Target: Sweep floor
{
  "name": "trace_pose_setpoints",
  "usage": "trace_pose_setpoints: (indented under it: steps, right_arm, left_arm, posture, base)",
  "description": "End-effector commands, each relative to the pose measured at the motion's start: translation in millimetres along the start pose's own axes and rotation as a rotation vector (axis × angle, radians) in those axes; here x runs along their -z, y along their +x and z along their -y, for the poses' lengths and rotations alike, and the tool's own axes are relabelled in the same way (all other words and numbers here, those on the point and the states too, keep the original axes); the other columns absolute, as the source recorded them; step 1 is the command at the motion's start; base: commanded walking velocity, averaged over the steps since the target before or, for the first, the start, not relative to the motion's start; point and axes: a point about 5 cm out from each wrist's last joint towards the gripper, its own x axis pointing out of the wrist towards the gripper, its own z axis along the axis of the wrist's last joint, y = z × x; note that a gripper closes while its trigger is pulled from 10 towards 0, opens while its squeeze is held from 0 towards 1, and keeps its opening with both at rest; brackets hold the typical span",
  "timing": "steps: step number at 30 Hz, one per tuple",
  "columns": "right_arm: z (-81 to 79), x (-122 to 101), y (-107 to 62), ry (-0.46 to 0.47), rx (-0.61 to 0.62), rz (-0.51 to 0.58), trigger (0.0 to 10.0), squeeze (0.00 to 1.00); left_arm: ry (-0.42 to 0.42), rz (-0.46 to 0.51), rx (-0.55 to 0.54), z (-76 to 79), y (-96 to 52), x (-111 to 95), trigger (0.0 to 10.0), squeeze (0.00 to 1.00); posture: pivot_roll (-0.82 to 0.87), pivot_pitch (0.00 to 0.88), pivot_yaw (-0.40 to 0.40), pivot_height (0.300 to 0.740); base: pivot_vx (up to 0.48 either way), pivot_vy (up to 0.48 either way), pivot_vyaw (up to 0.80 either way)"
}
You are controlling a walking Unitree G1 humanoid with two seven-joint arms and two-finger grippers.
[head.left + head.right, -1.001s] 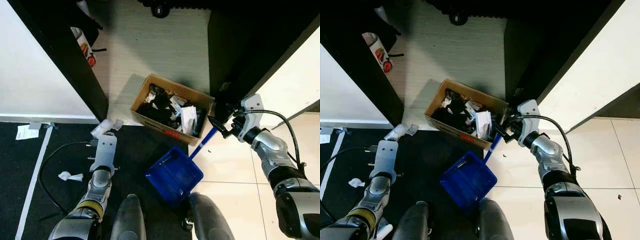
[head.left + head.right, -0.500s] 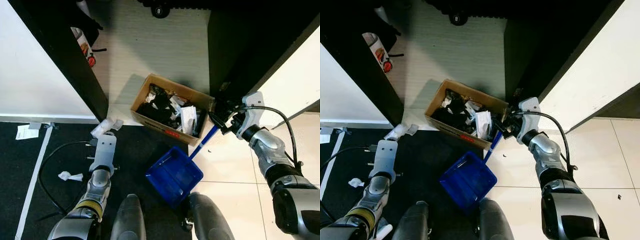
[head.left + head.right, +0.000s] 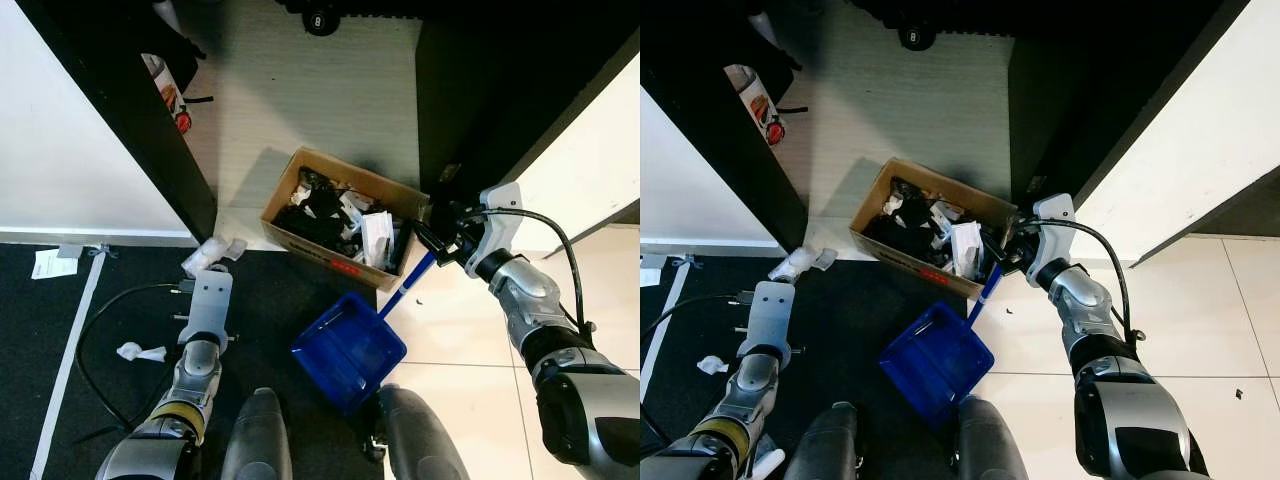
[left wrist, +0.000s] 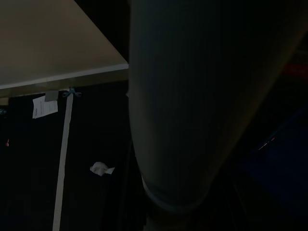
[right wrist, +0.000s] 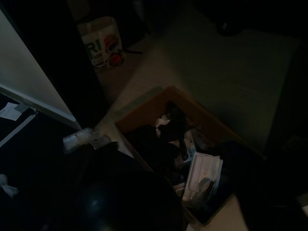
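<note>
My right pincer is open at the blue plastic dustpan's (image 3: 349,348) handle, beside the brown cardboard trash box's (image 3: 341,222) right edge; left pincer's (image 3: 208,290) state: cannot tell.

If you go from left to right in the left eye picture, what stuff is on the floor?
White paper scrap → crumpled white tissue → left gripper → cardboard box full of trash → blue dustpan → right gripper at the top of the dustpan's handle.

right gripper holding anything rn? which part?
No: the right gripper is open by the blue dustpan, at the top end of its long handle, beside the cardboard box. The left gripper holds nothing.
</note>
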Motion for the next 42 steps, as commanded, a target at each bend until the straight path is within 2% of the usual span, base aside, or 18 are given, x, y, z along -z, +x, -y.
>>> trace_pose_setpoints:
  steps: [1, 20, 32, 33, 34, 35, 39, 42]
  right_arm:
    - [0.7, 4.4, -2.9, 0.017, 0.016, -0.006, 0.0, 0.0]
    - [3.7, 10.8, -6.8, -0.006, 0.038, -0.06, 0.0, 0.0]
    - [4.5, 16.6, -9.9, 0.037, 0.085, -0.068, 0.0, 0.0]
    - [12.3, 12.0, -10.5, 0.072, 0.158, -0.037, 1.4, 0.0]
    - [12.3, 12.0, -10.5, 0.072, 0.158, -0.037, 1.4, 0.0]
    - [21.8, 5.6, -10.9, 0.125, 0.242, 0.006, 10.0, 0.0]
    - [30.5, -2.8, -11.6, 0.168, 0.307, 0.066, 10.0, 0.0]
    - [32.1, -6.0, -11.9, 0.167, 0.315, 0.09, 10.0, 0.0]
  left_arm:
    - [0.009, -0.086, 0.006, -1.8, -9.3, 22.8, 10.0, 0.0]
    - [0.008, -0.086, 0.007, -0.4, -8.9, 22.0, 10.0, 0.0]
    - [0.01, -0.092, 0.009, 1.4, -8.1, 21.2, 10.0, 0.0]
    - [-0.008, -0.078, 0.002, 0.1, -7.7, 19.7, 10.0, 0.0]
    - [-0.008, -0.078, 0.002, 0.1, -7.7, 19.7, 10.0, 0.0]
    - [-0.038, -0.054, -0.026, -5.3, -6.0, 15.7, 10.0, 0.0]
    - [-0.068, -0.002, -0.048, -13.5, -1.3, 4.5, 10.0, 0.0]
    - [-0.07, 0.055, -0.049, -19.1, 2.7, -7.3, 10.0, 0.0]
  posture:
    - [0.03, 0.202, -0.06, 0.74]
    - [0.03, 0.192, -0.066, 0.74]
    - [0.02, 0.169, -0.066, 0.74]
    - [0.02, 0.155, -0.062, 0.74]
    - [0.02, 0.155, -0.062, 0.74]
    - [0.01, 0.126, -0.047, 0.74]
    - [0.01, 0.101, -0.037, 0.74]
    - [0.01, 0.077, -0.029, 0.74]
  base:
    - [0.0, 0.0, 0.0]
    - [0.0, 0.0, 0.0]
    - [0.0, 0.0, 0.0]
    - [0.0, 0.0, 0.0]
    - [0.0, 0.0, 0.0]
    - [0.0, 0.0, 0.0]
    - [0.0, 0.0, 0.0]
    - [0.0, 0.0, 0.0]
